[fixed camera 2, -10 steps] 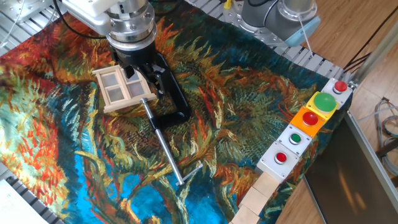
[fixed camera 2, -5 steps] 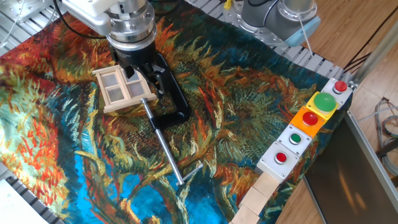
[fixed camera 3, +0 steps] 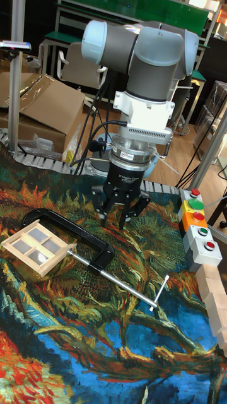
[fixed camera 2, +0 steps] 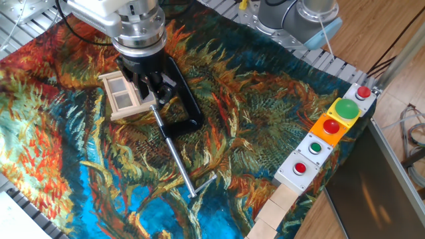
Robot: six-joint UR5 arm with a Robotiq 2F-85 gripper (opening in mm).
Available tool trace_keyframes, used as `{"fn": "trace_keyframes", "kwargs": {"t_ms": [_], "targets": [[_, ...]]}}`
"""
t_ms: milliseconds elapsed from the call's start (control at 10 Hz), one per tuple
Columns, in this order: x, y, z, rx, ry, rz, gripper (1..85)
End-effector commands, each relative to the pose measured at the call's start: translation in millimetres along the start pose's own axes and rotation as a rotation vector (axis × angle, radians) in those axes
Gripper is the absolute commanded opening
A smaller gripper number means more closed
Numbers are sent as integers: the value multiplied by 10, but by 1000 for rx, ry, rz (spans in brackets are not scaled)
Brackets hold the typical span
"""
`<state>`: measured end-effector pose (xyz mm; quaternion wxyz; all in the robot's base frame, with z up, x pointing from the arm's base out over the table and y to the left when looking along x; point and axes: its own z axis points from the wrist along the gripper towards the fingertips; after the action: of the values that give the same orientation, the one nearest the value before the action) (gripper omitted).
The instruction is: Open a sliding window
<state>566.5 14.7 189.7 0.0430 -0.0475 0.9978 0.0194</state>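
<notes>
The claw (fixed camera 3: 120, 219) hangs from the UR5 arm (fixed camera 3: 148, 60) with its 3 dark fingers (fixed camera 3: 104, 213) pointing down and spread apart, nothing between them. In the tall fixed view the fingertips stand clear above the cloth, up off the clamp and window. In the fixed view the claw (fixed camera 2: 147, 91) overlaps the right side of the sliding window (fixed camera 2: 123, 95), covering its right panes.

The sliding window (fixed camera 3: 35, 244) is a small light-wood square frame with 4 translucent panes, lying tilted at the left of the table. Its right edge sits against the screw end of a black C-clamp (fixed camera 2: 186, 106), whose curved body runs behind the window. The clamp's metal screw rod (fixed camera 2: 177, 157) stretches away from the window and ends in a short crossbar.

All of this rests on a painted cloth (fixed camera 2: 265, 119) of orange, teal and blue swirls. At the right table edge is a row of button boxes (fixed camera 2: 330, 128) with red and green buttons, and pale wooden blocks (fixed camera 2: 275, 211) beside them.
</notes>
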Motion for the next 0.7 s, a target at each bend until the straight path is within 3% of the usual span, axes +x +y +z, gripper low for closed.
{"fn": "trace_keyframes", "kwargs": {"t_ms": [0, 300, 600], "targets": [[-83, 63, -8, -16, -29, -27, 17], [-149, 159, -31, -16, -25, -69, 40], [-212, 260, -57, -34, -36, -111, 193]]}}
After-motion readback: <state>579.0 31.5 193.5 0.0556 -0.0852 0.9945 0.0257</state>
